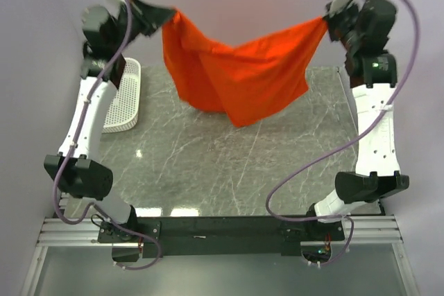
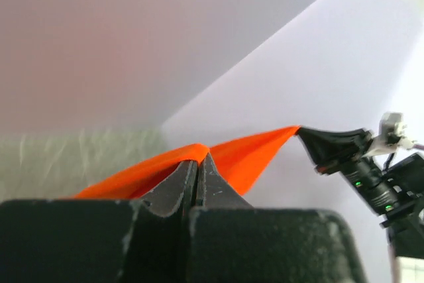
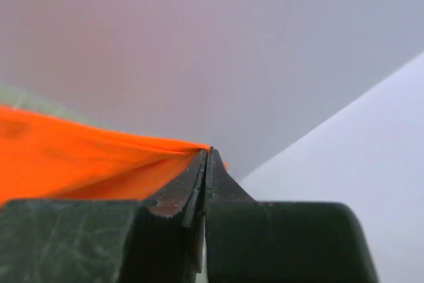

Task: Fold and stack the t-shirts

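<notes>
One orange-red t-shirt [image 1: 239, 67] hangs in the air above the far part of the table, stretched between both arms. My left gripper [image 1: 168, 16] is shut on its upper left corner, and my right gripper [image 1: 326, 21] is shut on its upper right corner. The cloth sags in the middle, and its lowest fold hangs well above the marble top. In the left wrist view the t-shirt [image 2: 245, 154] runs from my shut left gripper [image 2: 202, 154] across to the right gripper [image 2: 305, 134]. In the right wrist view the t-shirt [image 3: 79, 157] leads into the shut right gripper [image 3: 207, 154].
A white perforated basket [image 1: 125, 98] stands at the table's left edge, beside the left arm. The grey marble table [image 1: 229, 164] lies under the shirt. Pale walls close in behind and on both sides. A black rail [image 1: 222, 227] holds the arm bases at the near edge.
</notes>
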Available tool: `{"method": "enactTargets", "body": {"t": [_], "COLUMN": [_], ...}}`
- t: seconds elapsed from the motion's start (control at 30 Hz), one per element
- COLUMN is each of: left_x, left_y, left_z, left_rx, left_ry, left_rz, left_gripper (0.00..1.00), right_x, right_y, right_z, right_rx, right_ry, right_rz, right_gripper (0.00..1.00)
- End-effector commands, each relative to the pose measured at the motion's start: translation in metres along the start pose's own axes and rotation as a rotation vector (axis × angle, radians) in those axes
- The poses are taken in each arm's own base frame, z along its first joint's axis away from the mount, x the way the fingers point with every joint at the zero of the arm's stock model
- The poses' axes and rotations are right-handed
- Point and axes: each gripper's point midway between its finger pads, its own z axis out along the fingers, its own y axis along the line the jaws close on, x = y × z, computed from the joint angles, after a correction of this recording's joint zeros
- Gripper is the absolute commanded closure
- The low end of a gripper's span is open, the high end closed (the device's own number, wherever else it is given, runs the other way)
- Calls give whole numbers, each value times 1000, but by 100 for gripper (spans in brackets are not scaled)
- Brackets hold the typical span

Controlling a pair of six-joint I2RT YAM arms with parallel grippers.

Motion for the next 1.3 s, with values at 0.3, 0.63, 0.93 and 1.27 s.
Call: {"method": "enactTargets", "body": {"t": [0.3, 0.63, 0.93, 1.27], "left_x": [-1, 245, 351, 365], "left_y": [-111, 83, 143, 133], "left_z": [-96, -232, -315, -343], "left_rx": [203, -278, -573, -702], "left_ry": [-81, 364, 568, 737], "left_rz": [149, -205, -443, -422], "left_gripper": [99, 99, 99, 99], "right_x": [-18, 219, 321, 321], "right_y": [-18, 180, 234, 220], "right_z": [-146, -204, -248, -274], "right_rx": [160, -396, -657, -683], "right_ry": [-239, 95, 325, 427], "right_rz": [37, -250, -443, -529], "right_gripper": [100, 100, 100, 100]}}
